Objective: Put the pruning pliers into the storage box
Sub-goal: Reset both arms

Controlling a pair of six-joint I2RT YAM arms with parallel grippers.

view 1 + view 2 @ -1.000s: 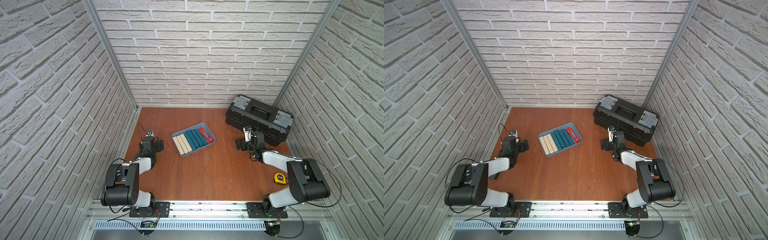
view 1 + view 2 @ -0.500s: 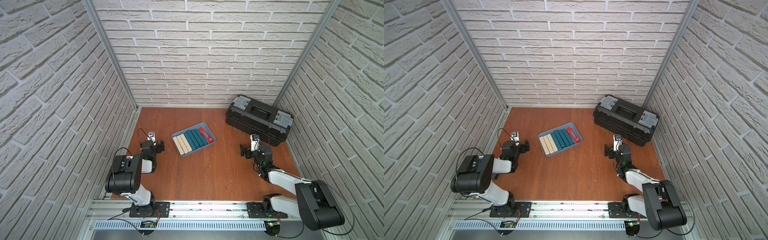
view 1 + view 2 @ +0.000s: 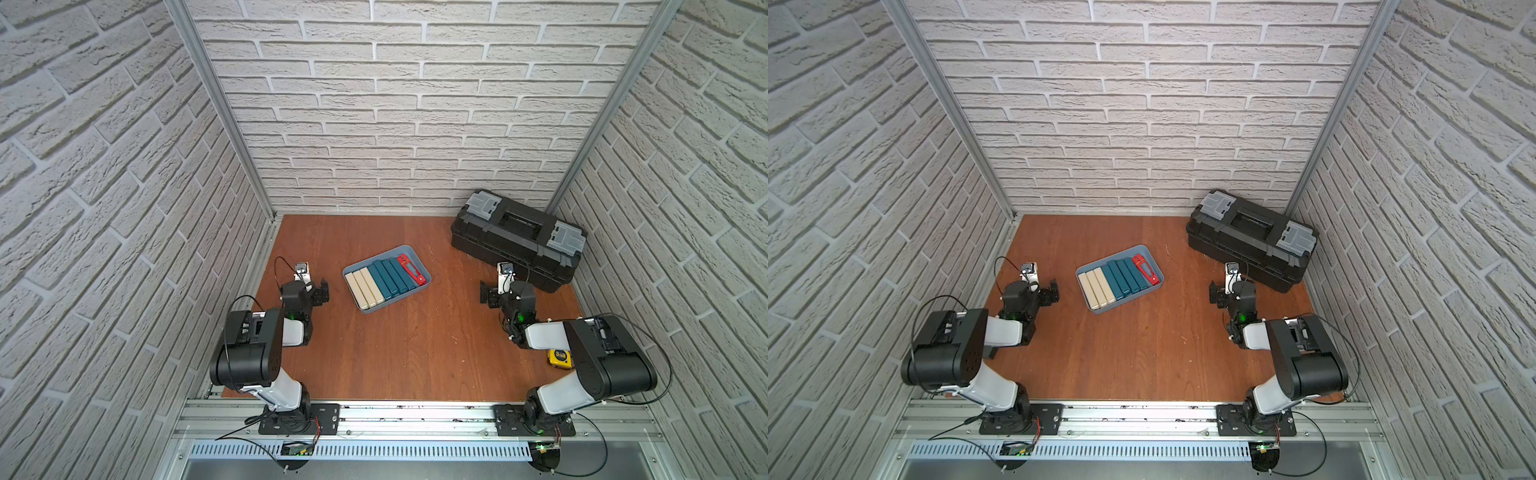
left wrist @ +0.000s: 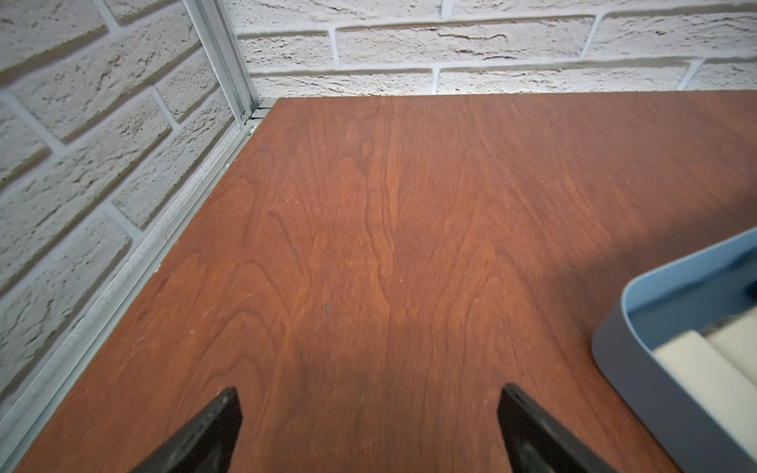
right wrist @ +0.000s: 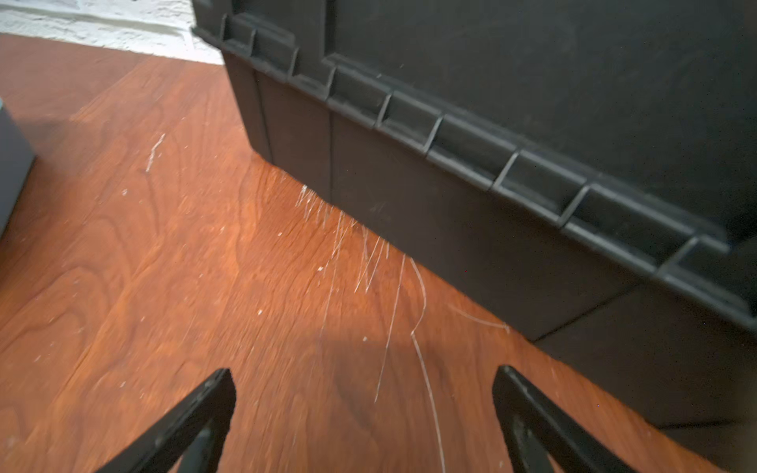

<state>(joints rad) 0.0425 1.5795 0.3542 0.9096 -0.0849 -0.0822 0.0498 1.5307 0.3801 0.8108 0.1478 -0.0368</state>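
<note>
The one pruning pliers [image 3: 411,270], slim, flat, bright red with a dark middle slot, lies inside the one light blue storage box [image 3: 367,310] beside four teal bars [image 3: 390,279] and three cream bars [image 3: 365,286], while the left gripper [image 4: 368,405] and right gripper [image 5: 364,383] gape wide, empty.

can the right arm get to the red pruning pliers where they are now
Probably yes. The pruning pliers lie in the storage box on the side nearest the open right end effector, bare table between them. A teal bar lies close alongside, so pinching could be tight.
</note>
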